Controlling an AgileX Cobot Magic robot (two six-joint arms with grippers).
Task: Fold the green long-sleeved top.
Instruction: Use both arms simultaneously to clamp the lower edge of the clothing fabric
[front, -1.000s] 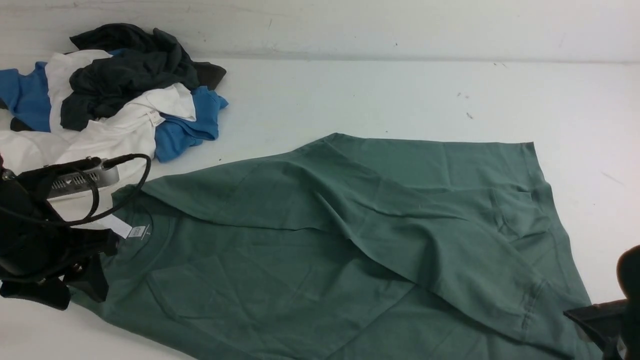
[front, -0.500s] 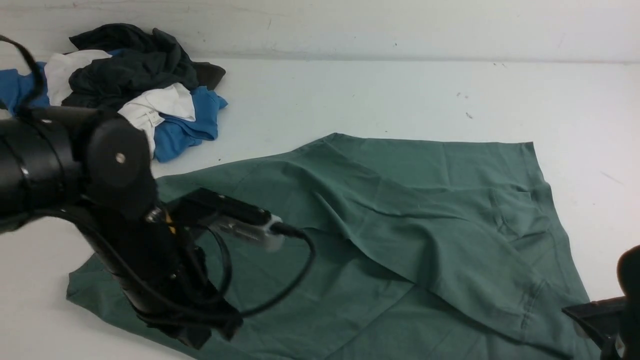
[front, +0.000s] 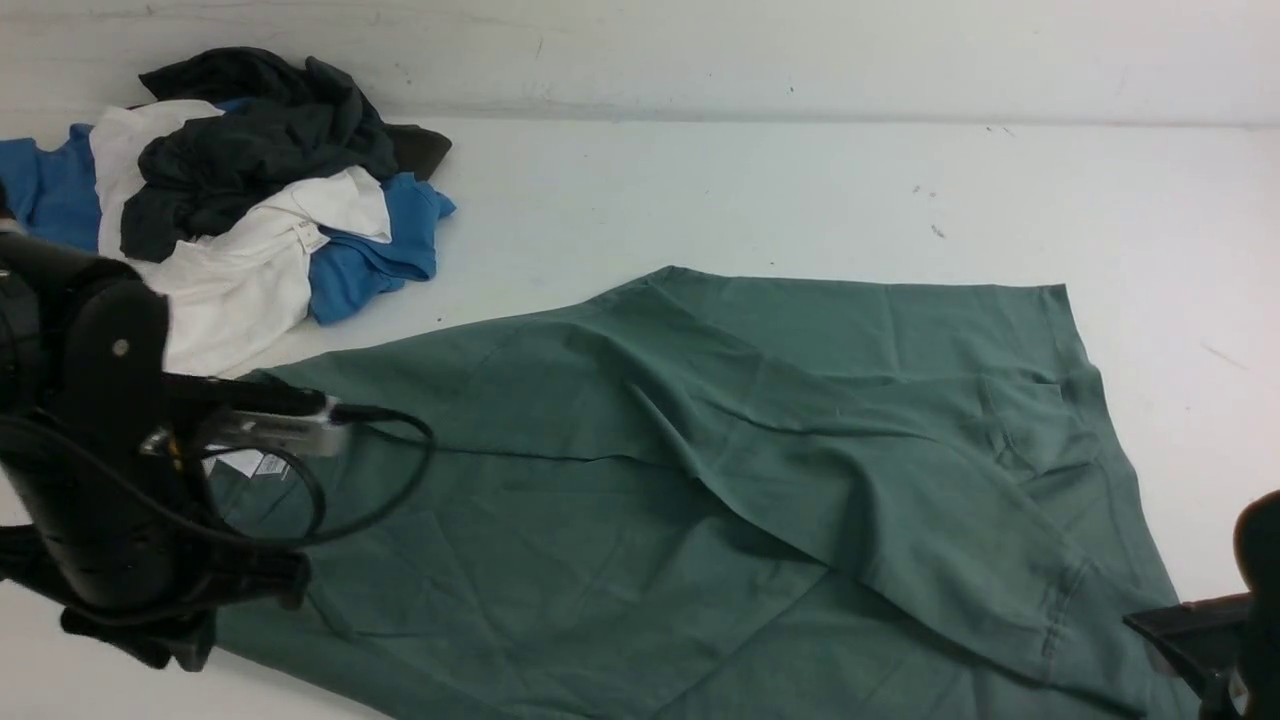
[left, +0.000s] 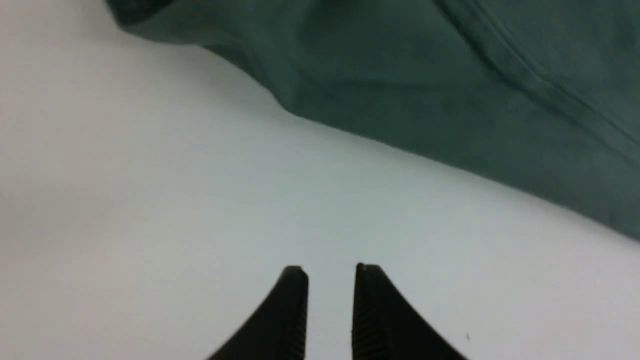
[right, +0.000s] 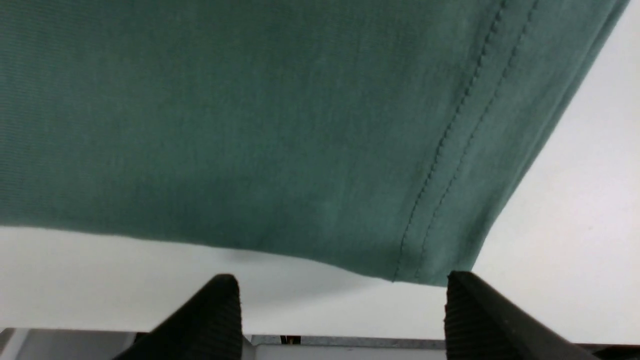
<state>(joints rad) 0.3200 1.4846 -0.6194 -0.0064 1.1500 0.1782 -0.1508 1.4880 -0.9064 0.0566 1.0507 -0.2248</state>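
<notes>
Green top of matt cloth, smooth white table

Left claw back at left edge of green long-sleeved top

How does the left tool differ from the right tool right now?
The left tool shows only a narrow gap between its tips; the right tool stands wide open. The left tool sits over bare table, short of the green long-sleeved top; the right tool sits right by the top's stitched hem corner. Both are empty, gripping no fabric.
</notes>
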